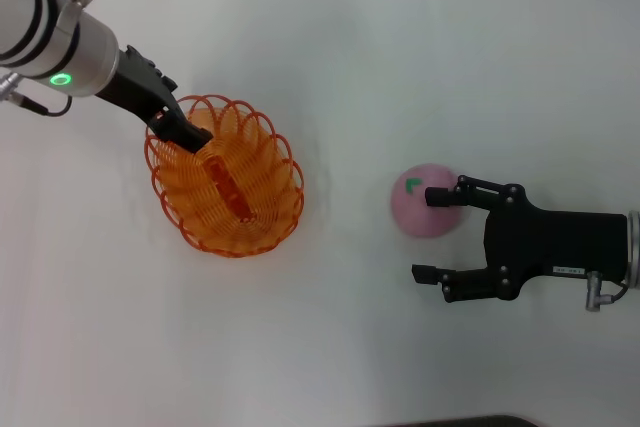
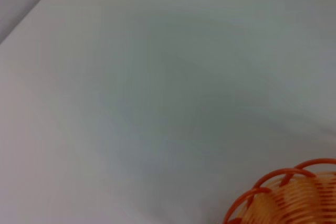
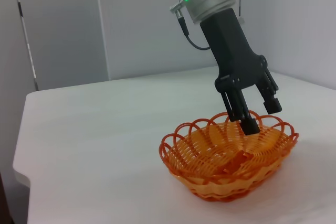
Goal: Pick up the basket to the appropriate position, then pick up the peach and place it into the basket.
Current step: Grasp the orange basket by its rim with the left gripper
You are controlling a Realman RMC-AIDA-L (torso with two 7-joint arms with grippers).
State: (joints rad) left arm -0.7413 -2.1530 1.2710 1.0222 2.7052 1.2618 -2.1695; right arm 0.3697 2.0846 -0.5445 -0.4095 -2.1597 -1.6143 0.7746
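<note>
The right claw [image 1: 430, 234] lies low over the white surface [image 1: 400, 67] at the robot's right, its two black fingers spread wide. The upper fingertip [image 1: 438, 195] reaches over the near side of the peach, while the lower one points at bare surface just beside the fruit; whether the upper tip touches the peach cannot be told.

The peach [image 1: 420, 205] rests on the surface at the mouth of that claw. It is a matte pink ball with a small green leaf mark on its top, partly covered by the upper finger.

Farther over, toward the robot's left and well apart from the peach, sits the basket [image 1: 255, 182]. It is an oval of orange wire with a scalloped rim of loops and a flat orange strip running along its bottom. In the right wrist view the basket [image 3: 199, 161] stands level on the surface, its looped rim all round and its floor open.

The left claw [image 1: 190, 135] comes down at a slant from the upper left over the basket's far rim. In the right wrist view the left claw [image 3: 257, 116] has its fingers parted, one finger dipping inside the basket past the rim and the other outside and higher, so that the rim runs between them. The left wrist view shows only a few rim loops of the basket [image 2: 273, 195] against the pale surface.
</note>
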